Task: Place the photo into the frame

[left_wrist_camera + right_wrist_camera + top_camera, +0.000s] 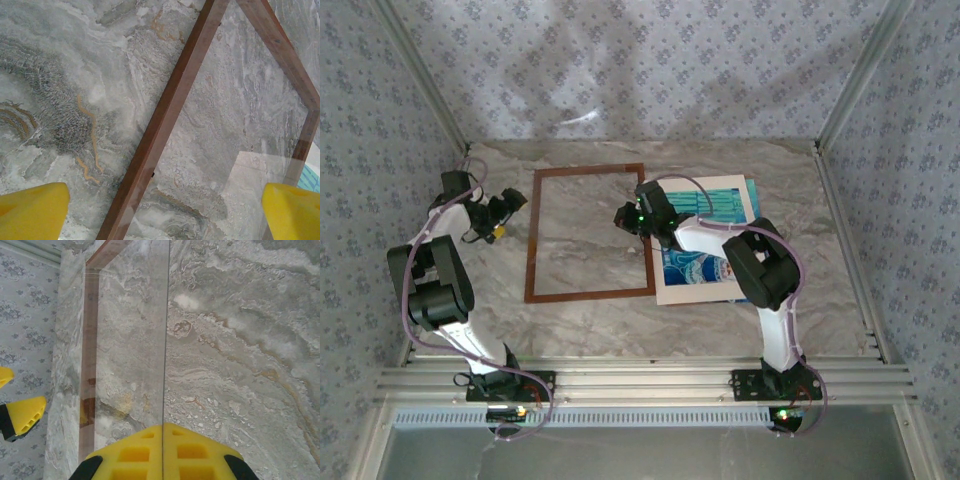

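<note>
left gripper (pixel 516 212) spread wide, waiting left of the thin reddish-brown wooden frame (pixel 590 294); right gripper (pixel 622 216) pressed together, seemingly pinching the frame's clear pane (pixel 130 340), likely making way for the blue-teal photo (pixel 695 270) lying right of the frame.

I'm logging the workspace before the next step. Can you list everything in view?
frame: one, reddish-brown, lying left of centre
photo: one, blue-teal, right of the frame
pale board: one, cream, on top of the photo
clear pane: one, transparent, its thin edge clamped in the right gripper
table: one, grey marble, under everything
left gripper: one, yellow fingers, open, by the frame's left rail
right gripper: one, yellow fingers, shut on the clear pane, by the frame's right rail
</note>
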